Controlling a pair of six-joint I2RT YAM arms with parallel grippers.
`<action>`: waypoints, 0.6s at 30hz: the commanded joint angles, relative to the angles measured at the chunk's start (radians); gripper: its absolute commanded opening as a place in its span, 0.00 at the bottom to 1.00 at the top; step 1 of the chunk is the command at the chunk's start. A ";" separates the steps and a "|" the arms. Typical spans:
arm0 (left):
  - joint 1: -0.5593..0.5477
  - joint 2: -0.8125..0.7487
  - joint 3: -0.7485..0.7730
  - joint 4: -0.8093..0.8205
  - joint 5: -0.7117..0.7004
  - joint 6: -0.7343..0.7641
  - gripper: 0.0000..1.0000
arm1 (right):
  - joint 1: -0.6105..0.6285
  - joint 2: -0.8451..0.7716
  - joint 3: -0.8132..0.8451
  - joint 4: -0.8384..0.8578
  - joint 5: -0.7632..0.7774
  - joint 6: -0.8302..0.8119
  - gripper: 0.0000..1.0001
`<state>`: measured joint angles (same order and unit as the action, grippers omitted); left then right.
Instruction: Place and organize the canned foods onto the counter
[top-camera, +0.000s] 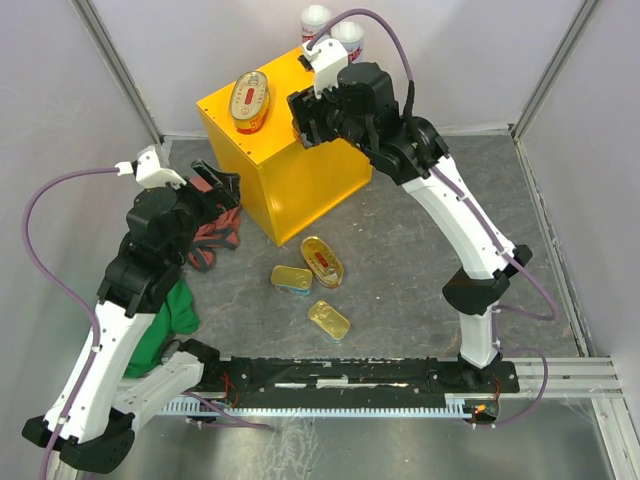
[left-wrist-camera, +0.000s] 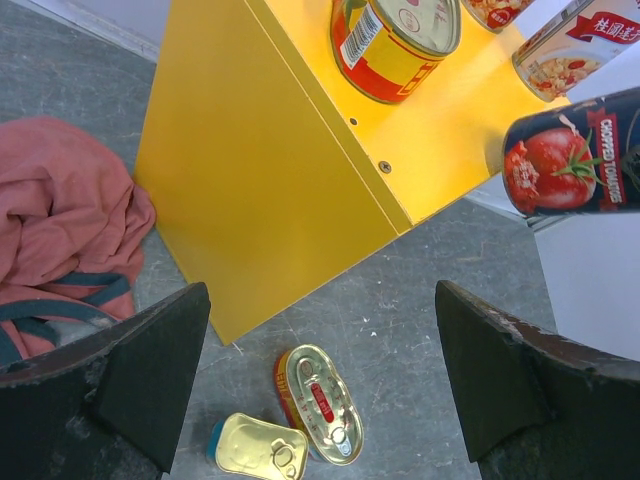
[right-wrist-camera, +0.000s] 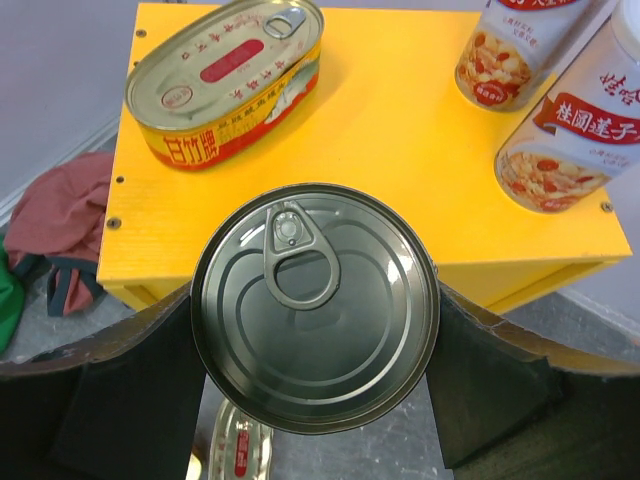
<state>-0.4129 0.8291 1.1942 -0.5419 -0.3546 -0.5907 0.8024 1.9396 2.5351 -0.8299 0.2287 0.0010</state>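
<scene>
- Left arm (top-camera: 150, 255): its jaws stand wide open and empty, over the floor beside the red cloth (top-camera: 215, 240), just left of the table.
- Yellow table (top-camera: 300, 200): box-shaped with a flat top. An oval tin (top-camera: 249, 101) lies flat on its left part, gold lid up and red-and-yellow band around the side. Its long axis runs from the near edge to the far edge.
- Floor in front of the table: another oval tin (top-camera: 322, 261) and two rectangular tins (top-camera: 291, 278) (top-camera: 329, 320) lie flat, not yet placed. They sit between the arms, and the free left jaws look the handier for them.
- Dark round can (right-wrist-camera: 315, 305): gripped by its sides in the right jaws, hanging over the table's near right edge. It has a tomato label and a grey ring-pull lid facing the wrist. It seems tilted, so it probably needs squaring upright.
- The bare patch lies just ahead of and below the can, with the oval tin to its left.
- Two tall white-topped cans (top-camera: 315, 20) (top-camera: 348, 38) stand upright at the far right corner.
</scene>
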 joint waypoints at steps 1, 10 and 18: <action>-0.004 -0.001 0.010 0.064 0.020 0.009 0.99 | -0.022 0.001 0.103 0.215 -0.002 -0.016 0.01; -0.003 0.004 -0.026 0.108 0.050 0.007 0.99 | -0.063 0.072 0.123 0.288 -0.013 -0.009 0.01; -0.004 0.005 -0.050 0.137 0.053 0.020 0.99 | -0.090 0.141 0.144 0.337 -0.029 0.014 0.02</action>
<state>-0.4129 0.8360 1.1561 -0.4759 -0.3122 -0.5907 0.7292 2.0727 2.6152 -0.6617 0.2031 0.0116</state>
